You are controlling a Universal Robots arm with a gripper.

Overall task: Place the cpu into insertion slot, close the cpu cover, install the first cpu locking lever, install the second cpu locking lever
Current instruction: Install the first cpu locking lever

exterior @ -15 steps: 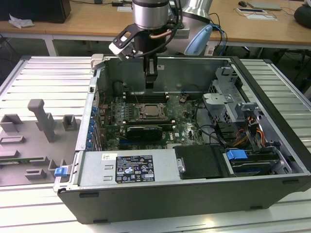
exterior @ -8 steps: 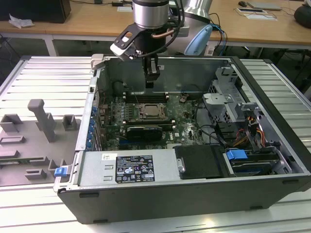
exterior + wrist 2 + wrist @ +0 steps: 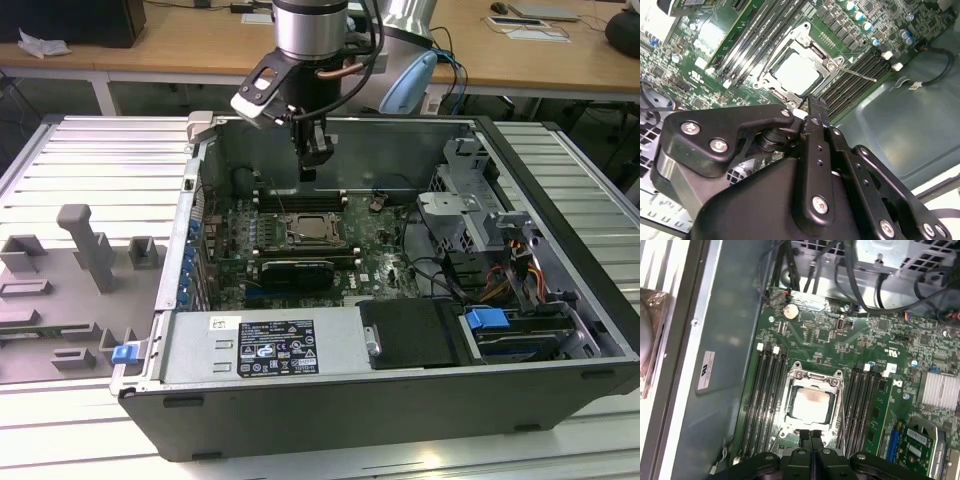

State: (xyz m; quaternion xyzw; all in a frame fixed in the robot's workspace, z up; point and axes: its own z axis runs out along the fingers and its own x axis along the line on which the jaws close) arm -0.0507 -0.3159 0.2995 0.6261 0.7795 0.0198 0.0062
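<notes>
Cpu [image 3: 811, 406] in socket [image 3: 816, 374], closed claw [image 3: 811, 434] above.

Cpu [image 3: 812, 405]: pale square chip, seated flat in socket, just under the pincer [image 3: 811, 434] tips. Cpu cover [image 3: 817, 377]: silvery frame, lying flat around chip.

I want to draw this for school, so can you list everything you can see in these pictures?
computer case: one, dark grey, open.
motherboard: one, green, inside the case.
cpu cover: one, silvery frame, on the motherboard.
cpu: one, pale silvery, inside the cover's cut-out.
memory slots: several, black, either side of the cpu.
power supply: one, silver box, inside the case.
fixture tray: one, grey, exterior view's left.
gripper: one, black, above the motherboard near the cpu, jaws together.
</notes>
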